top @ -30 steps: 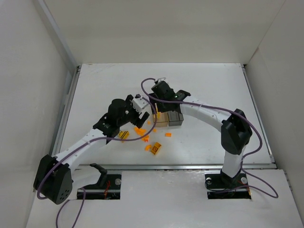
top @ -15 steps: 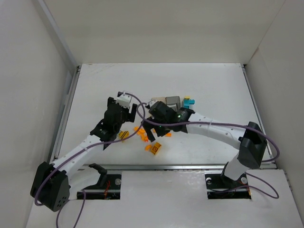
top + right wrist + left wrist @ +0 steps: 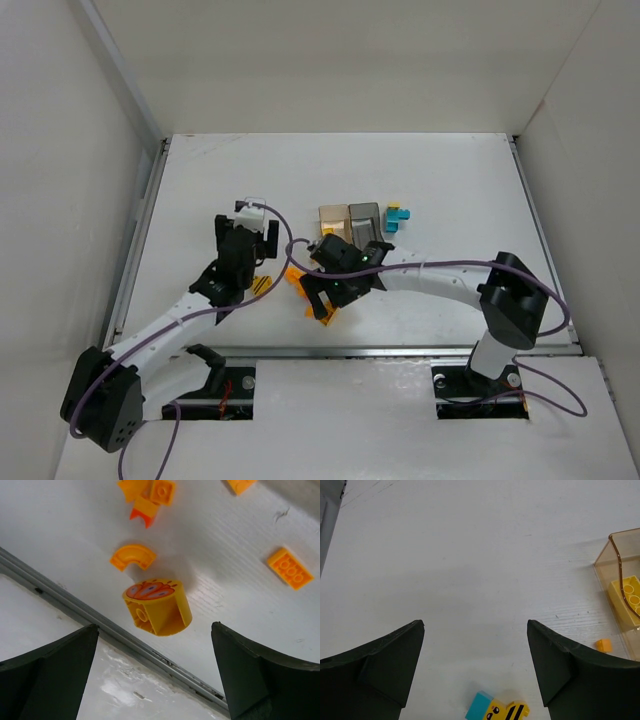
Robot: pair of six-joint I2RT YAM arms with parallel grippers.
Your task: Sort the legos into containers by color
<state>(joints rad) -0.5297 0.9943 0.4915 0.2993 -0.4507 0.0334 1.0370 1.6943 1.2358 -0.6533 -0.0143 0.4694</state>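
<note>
Hovering wide open and empty, right gripper [image 3: 155, 628] framed a round yellow brick [image 3: 159, 609] by the near rail [image 3: 50, 592] — light, slick, rigid, likely best pinched across its sides — left gripper [image 3: 475, 625] gaped empty too.

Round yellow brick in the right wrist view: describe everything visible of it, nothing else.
The round yellow brick is a stubby, glossy plastic drum with an orange-red print with pale ovals on one face; a hollow with a small tube shows below the print. It lies tipped on the white table, near the metal edge rail, apart from an orange arch piece. The right gripper is open around it, not touching.
</note>
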